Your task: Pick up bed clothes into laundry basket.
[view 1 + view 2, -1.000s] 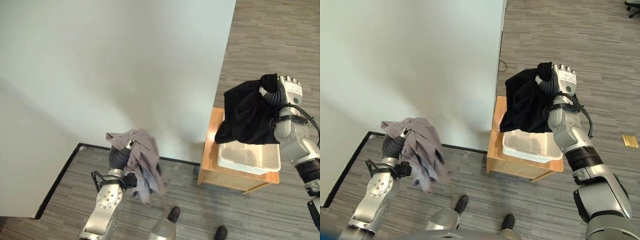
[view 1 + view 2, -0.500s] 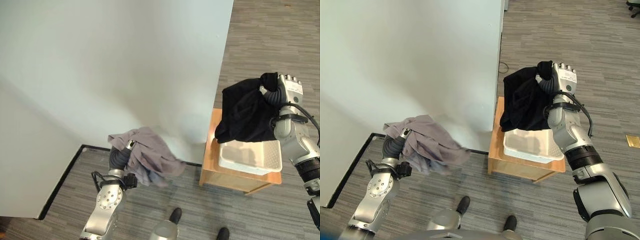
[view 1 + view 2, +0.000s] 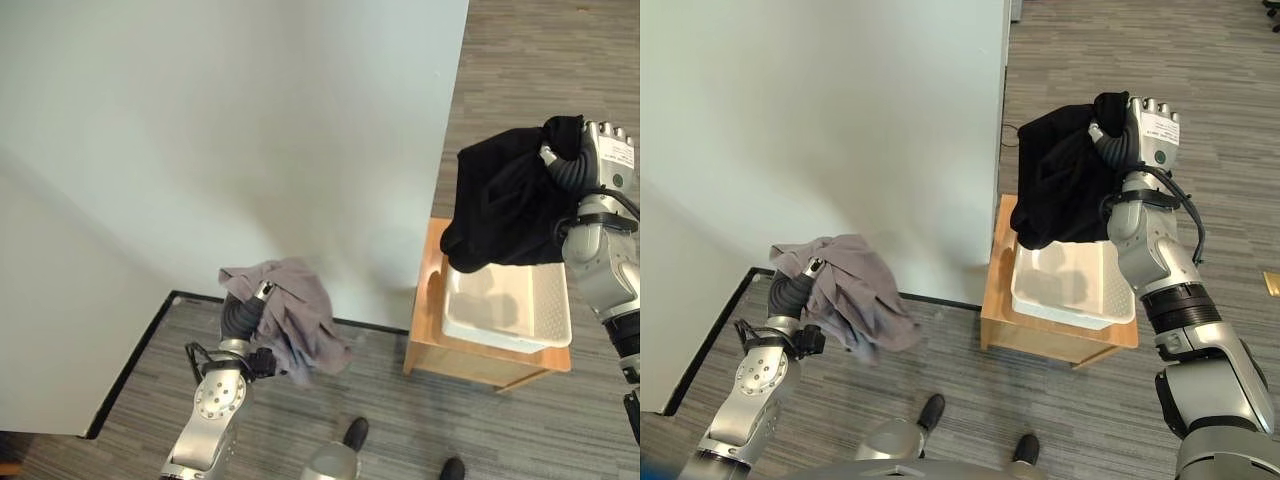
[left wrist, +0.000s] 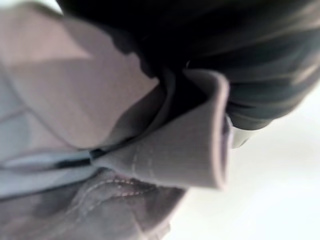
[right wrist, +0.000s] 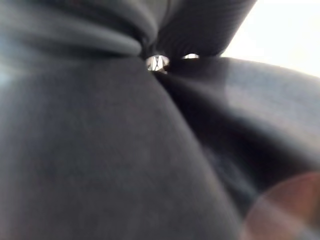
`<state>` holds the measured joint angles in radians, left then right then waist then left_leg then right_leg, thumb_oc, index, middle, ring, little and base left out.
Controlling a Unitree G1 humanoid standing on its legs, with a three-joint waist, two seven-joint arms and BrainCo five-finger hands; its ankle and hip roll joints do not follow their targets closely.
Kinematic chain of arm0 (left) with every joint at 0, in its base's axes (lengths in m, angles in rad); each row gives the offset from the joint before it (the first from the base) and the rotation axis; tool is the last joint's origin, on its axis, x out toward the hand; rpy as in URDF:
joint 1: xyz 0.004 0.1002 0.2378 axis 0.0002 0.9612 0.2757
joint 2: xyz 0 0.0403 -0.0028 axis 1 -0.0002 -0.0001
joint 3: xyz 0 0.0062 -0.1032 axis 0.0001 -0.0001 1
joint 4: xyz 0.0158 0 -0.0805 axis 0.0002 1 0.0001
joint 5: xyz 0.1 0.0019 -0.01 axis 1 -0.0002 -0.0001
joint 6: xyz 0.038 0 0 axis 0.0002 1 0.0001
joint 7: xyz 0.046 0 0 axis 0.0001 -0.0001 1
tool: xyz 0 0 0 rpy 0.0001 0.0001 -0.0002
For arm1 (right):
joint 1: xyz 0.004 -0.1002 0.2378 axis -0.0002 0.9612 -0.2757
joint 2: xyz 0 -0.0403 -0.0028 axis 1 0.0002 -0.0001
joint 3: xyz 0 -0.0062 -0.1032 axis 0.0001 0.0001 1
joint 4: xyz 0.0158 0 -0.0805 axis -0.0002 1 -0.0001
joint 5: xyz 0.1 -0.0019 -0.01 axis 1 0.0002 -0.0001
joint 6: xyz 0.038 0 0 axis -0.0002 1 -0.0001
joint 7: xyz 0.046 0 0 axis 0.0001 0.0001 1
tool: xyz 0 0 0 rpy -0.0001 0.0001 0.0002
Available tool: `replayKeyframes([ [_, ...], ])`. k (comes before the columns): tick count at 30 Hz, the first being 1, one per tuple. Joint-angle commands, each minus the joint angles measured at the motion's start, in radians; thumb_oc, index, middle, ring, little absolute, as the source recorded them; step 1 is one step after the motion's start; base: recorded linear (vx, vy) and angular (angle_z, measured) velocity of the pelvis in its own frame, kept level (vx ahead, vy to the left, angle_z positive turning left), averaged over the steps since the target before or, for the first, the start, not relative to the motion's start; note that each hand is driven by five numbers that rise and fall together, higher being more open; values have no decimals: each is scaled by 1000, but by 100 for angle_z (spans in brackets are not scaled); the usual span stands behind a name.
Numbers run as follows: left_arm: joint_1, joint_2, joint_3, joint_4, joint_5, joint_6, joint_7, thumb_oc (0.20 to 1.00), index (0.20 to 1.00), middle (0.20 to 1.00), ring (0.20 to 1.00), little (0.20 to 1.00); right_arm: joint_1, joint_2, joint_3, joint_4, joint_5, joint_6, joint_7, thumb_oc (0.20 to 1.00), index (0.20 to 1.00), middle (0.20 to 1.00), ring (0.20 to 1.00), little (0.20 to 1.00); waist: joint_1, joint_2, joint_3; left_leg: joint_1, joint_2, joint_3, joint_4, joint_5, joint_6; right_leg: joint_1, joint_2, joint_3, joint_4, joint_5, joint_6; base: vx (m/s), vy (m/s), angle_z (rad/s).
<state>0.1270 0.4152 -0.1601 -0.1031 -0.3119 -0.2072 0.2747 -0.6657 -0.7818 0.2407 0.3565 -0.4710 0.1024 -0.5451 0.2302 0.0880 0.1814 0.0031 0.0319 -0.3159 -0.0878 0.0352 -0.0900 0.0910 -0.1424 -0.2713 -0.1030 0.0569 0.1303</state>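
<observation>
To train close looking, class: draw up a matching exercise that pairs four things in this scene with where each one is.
Things:
1. black garment
2. grey garment
3. white laundry basket
4. wooden stand

Places:
A. on the wooden stand
B. hanging from the left hand, over the floor
C. on the floor beside the wall
D. held up by the right hand, above the basket

Pairs: 1-D, 2-B, 3-A, 4-C

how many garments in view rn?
2: grey garment draped over the left hand, above the floor; black garment hanging from the right hand over the white basket.
</observation>
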Motion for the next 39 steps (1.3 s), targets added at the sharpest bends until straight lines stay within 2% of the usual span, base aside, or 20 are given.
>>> replayKeyframes([
  [1, -41, 33, -35, -30, -6, -75, 3, 200, 200, 200, 200, 200, -107, -88, 2, -56, -18, -22, -71, 200, 200, 200, 200, 200, -3, -27, -81, -36, 71, 110, 1, 1, -53, 35, 1, -24, 16, -90, -32, 0, 0, 0],
  [9, -44, 37, -36, -30, -4, -72, 6, 200, 200, 200, 200, 200, -134, -100, 27, -29, -13, -15, -68, 200, 200, 200, 200, 200, -14, -32, -74, -36, 78, 125, 1, -8, -46, 22, 2, -1, 16, -90, -30, 0, 0, 0],
  [15, -47, 34, -34, -29, 1, -69, 10, 200, 200, 200, 200, 200, -102, -112, -25, -27, 12, -9, -92, 200, 200, 200, 200, 200, -27, -22, -63, -44, 79, 131, 1, -8, -46, 10, 2, 1, 16, -89, -27, 1, -2, -1],
  [21, -33, 22, -22, -35, 0, -68, 11, 200, 200, 200, 200, 200, -83, -95, -44, -101, 0, -17, -94, 200, 200, 200, 200, 200, -42, -9, -58, -46, 83, 150, 1, -13, -40, -8, 2, 32, 16, -90, -25, 9, -2, -10],
  [39, -2, 27, -22, -12, -37, -72, 1, 200, 200, 200, 200, 200, -48, -39, 29, 57, -6, 0, -57, 200, 200, 200, 200, 200, -16, -22, -30, -98, 81, 136, 1, 2, -39, -40, 10, 13, 16, -87, -26, 1, -2, 0],
])
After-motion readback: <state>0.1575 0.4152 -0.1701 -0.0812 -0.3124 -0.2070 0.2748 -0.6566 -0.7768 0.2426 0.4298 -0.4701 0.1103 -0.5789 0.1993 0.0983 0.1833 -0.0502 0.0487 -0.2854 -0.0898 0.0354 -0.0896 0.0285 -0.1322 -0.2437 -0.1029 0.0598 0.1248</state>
